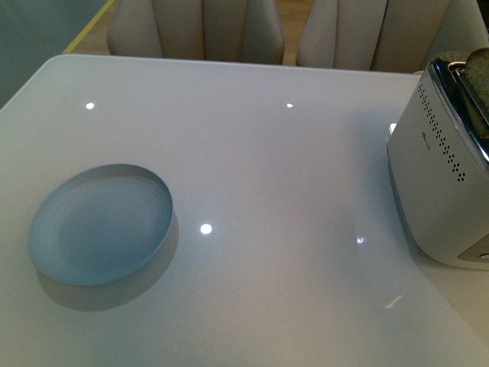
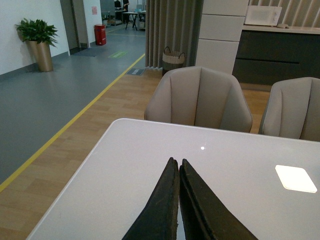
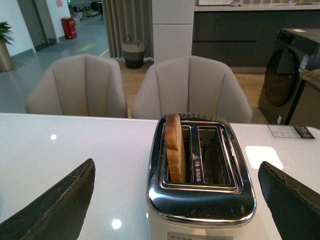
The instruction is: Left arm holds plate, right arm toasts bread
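White glossy counter (image 1: 267, 153) carries everything. Nearest, the plate (image 1: 99, 223) lies empty and unheld; left end effector (image 2: 178, 172) is pressed closed on nothing. Right end effector (image 3: 175, 200) is spread wide, empty. Farther, bread (image 3: 174, 147) stands in the toaster (image 3: 200, 190)'s slot; a skewed pinch might tear it.

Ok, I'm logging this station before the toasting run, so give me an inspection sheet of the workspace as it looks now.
Surface: glossy white table, bare apart from light glints.
Job's things: blue-grey plate empty, on the table's left; bread upright in one slot of the toaster, other slot empty.
Clutter: nothing seen.
Grippers: left pincer shut, empty, above the table; right pincer open wide, facing the toaster.
Cables: nothing seen.
Surroundings: beige chairs behind the table, wood floor, potted plant.
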